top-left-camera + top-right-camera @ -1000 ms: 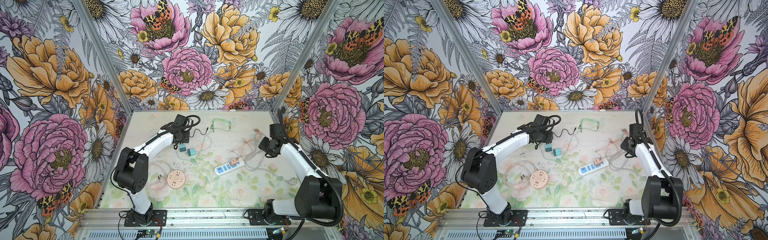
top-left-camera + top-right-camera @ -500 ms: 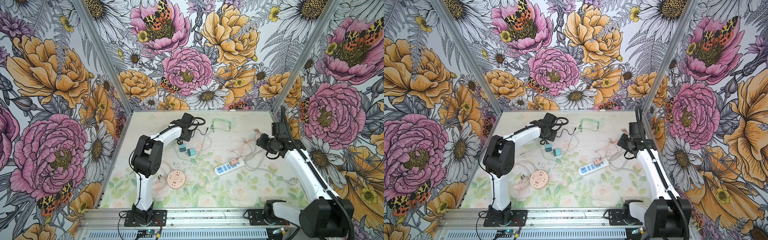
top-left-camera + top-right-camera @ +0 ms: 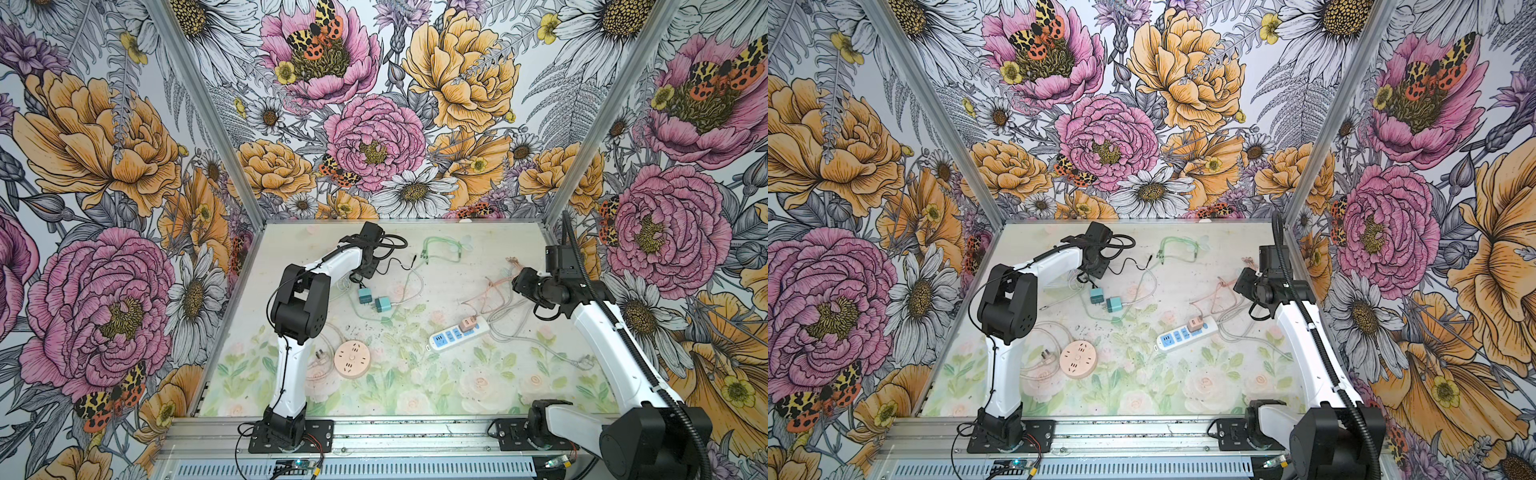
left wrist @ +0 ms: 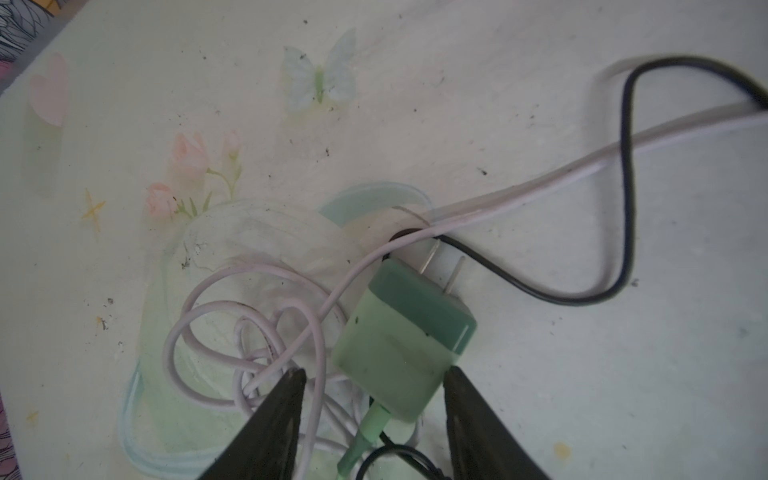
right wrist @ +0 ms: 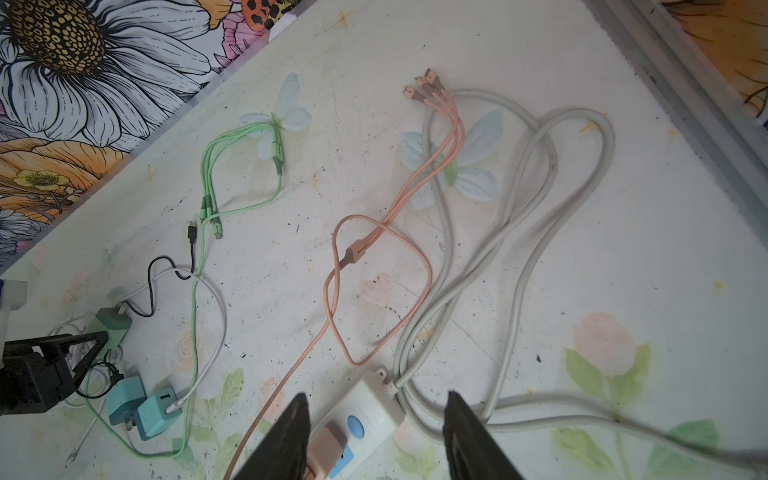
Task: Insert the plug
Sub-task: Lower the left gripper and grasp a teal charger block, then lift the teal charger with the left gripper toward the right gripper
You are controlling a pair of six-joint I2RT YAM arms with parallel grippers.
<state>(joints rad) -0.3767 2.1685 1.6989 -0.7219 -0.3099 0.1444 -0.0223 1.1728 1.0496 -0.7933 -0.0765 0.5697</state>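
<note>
**Green plug (image 4: 405, 332) found inside the open left claw (image 4: 374, 374), far from the strip (image 3: 459, 332)**

The green plug is seen lying flat on the table (image 4: 582, 374). It is well apart from the strip, on the left arm's side. The left claw is placed right at it, open a little wider than the plug, with one finger on each side of the plug's back end. Nothing is gripped yet. One finger (image 4: 478, 419) looks to be touching the plug's corner, or nearly so. A gap is seen at the other finger, and the white cord (image 4: 498, 208) is looped through that gap.

The plug's long line is slanted to the left claw, with the prongs leaning to the right. The two prongs (image 4: 430, 259) are pointed away from the claw, and a green cord (image 4: 365, 428) is joined at the near end. Judged from the right wrist view, the prongs are not pointed at the strip. A turn is likely needed before the plug can be pushed in.

The right claw (image 5: 376, 401) is hung well above the table, off beyond the strip's cord end. It is open wide, and nothing is held in it. A pink plug (image 5: 328, 442) is already seated in the strip, and blue slots (image 3: 441, 340) beside it are free.

The left arm is judged much the nearer one for picking up the green plug. The right claw is the nearer one for holding the strip down.
</note>
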